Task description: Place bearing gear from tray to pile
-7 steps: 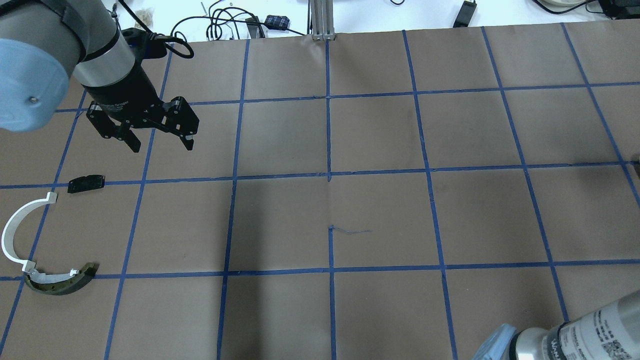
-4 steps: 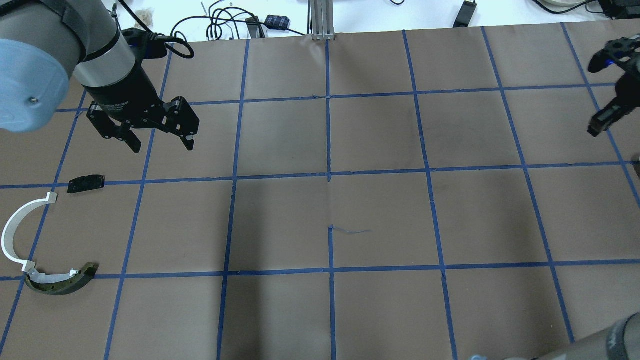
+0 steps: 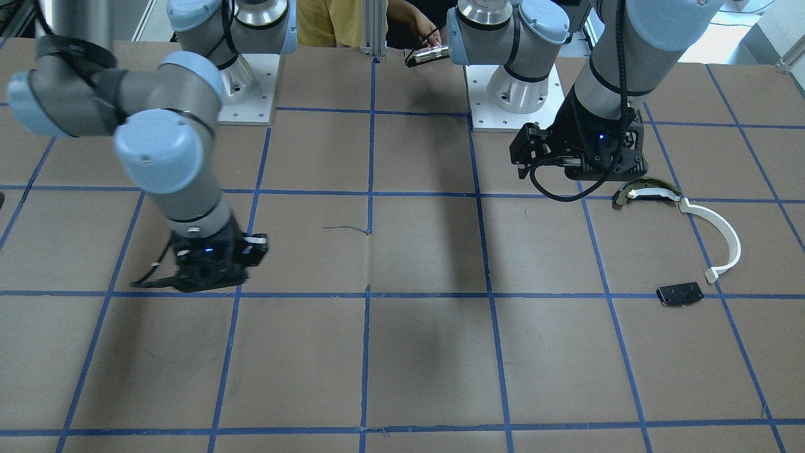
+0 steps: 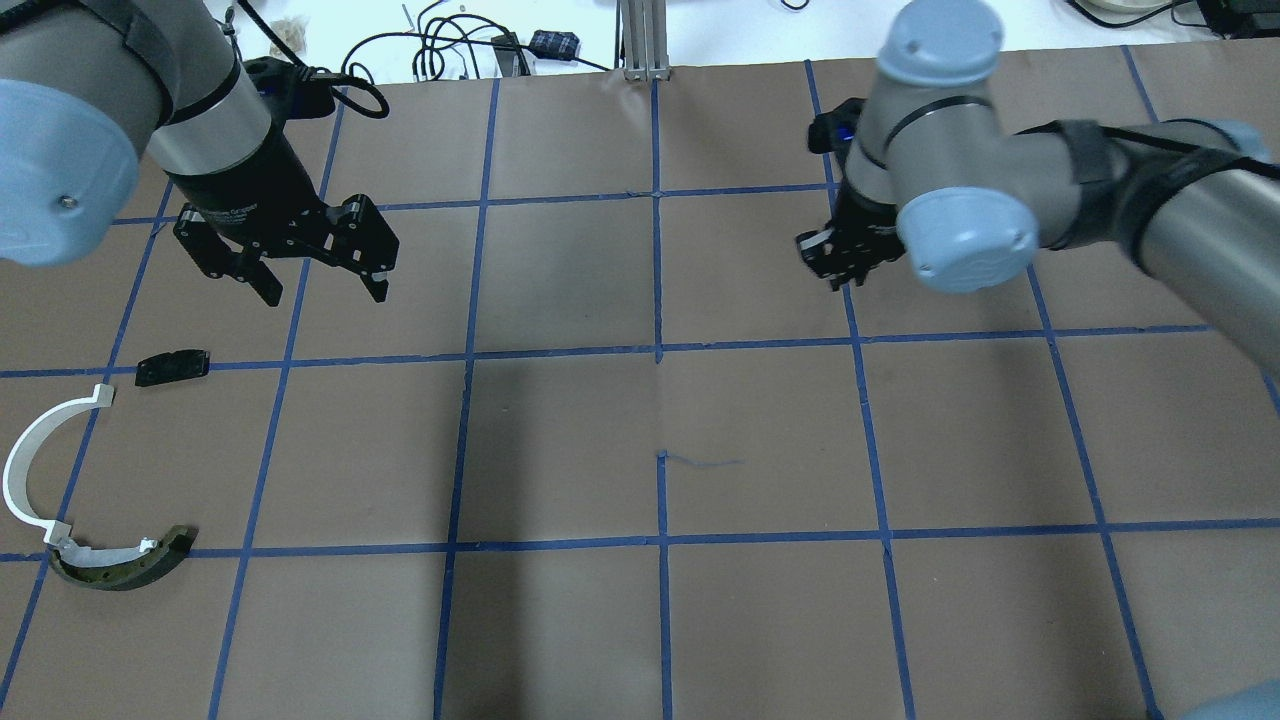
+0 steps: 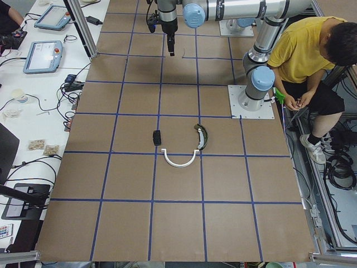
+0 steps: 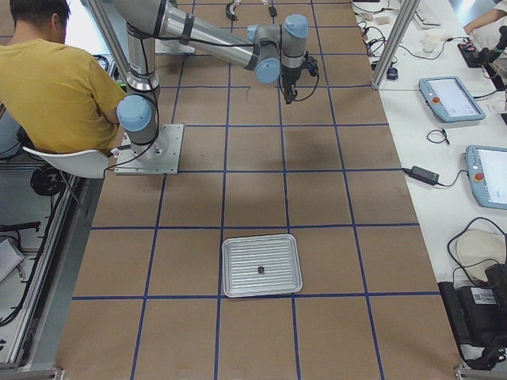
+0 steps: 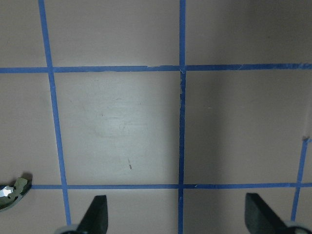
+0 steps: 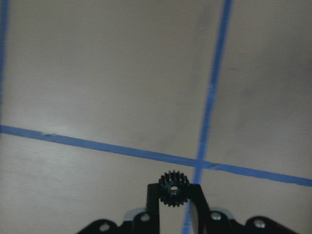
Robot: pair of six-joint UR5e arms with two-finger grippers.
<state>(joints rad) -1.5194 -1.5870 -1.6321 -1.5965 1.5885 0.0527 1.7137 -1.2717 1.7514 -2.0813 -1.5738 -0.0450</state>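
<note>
My right gripper (image 8: 174, 199) is shut on the bearing gear (image 8: 173, 184), a tiny black toothed wheel held above the brown paper near a blue tape crossing. In the overhead view this gripper (image 4: 835, 265) hangs right of the table's middle. The pile lies at the far left: a white arc strip (image 4: 30, 460), a dark olive-edged curved piece (image 4: 120, 565) and a flat black plate (image 4: 173, 367). My left gripper (image 4: 325, 285) is open and empty, above and right of the plate.
A metal tray (image 6: 238, 245) sits at the table's right end with a tiny black part (image 6: 261, 271) in it. An operator in yellow (image 6: 55, 87) sits behind the robot bases. The olive piece's tip shows in the left wrist view (image 7: 12, 187).
My right arm has swung in from the right edge toward the table's middle, carrying the gear leftward. The left arm and the pile have not moved.
</note>
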